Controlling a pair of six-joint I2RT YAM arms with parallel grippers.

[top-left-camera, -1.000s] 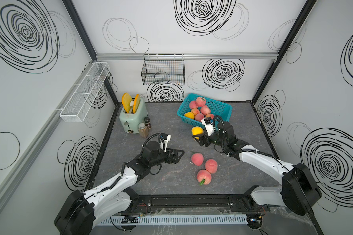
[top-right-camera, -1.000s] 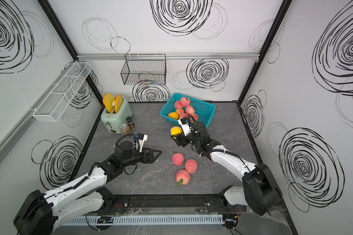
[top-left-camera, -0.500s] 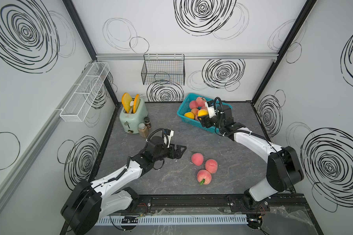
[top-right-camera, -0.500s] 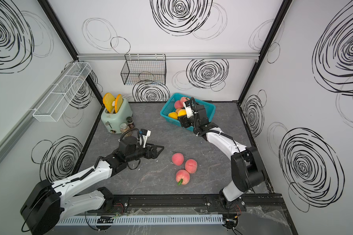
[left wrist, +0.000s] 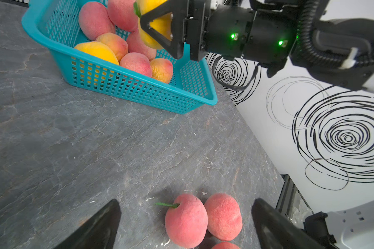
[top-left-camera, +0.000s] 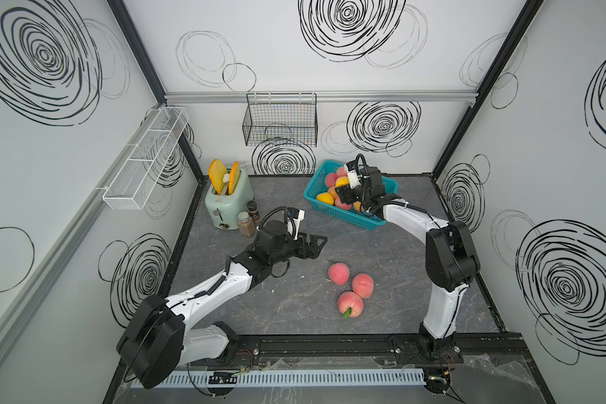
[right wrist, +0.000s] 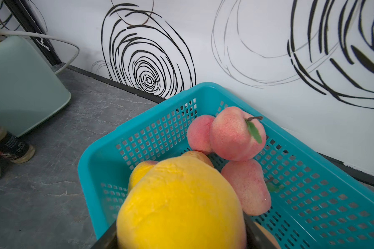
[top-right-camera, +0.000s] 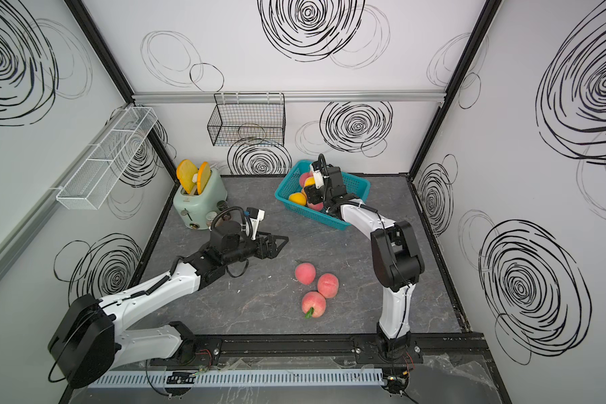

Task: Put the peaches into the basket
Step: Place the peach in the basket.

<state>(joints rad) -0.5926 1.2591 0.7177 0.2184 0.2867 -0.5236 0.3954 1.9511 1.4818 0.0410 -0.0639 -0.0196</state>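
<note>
Right gripper [top-left-camera: 343, 190] is clenched on a yellow peach [right wrist: 179, 204], holding it over the near-left end of the basket [left wrist: 138, 90]. Whether this peach touches the fruit below cannot be told.

The basket is turquoise with grid walls. It sits at the back of the table [top-left-camera: 259, 300], close to the rear wall and to the right of the toaster [top-left-camera: 228, 203]. A pile of peaches lies inside: pink ones, orange-blushed ones, and one more yellow fruit [left wrist: 95, 50] against the front wall.

Left gripper [top-left-camera: 317, 245] is released, jaws spread wide with nothing between them. It hovers above the middle of the table with its fingers pointing toward the loose fruit, clearly apart from it in both top views.

Loose fruit: three pink peaches sit in a tight cluster on the bare table, toward the front right and well apart from the basket.
- back one [top-left-camera: 338, 273]
- right one [top-left-camera: 362, 285]
- front one [top-left-camera: 350, 304] — green stem pointing toward the front edge
</note>
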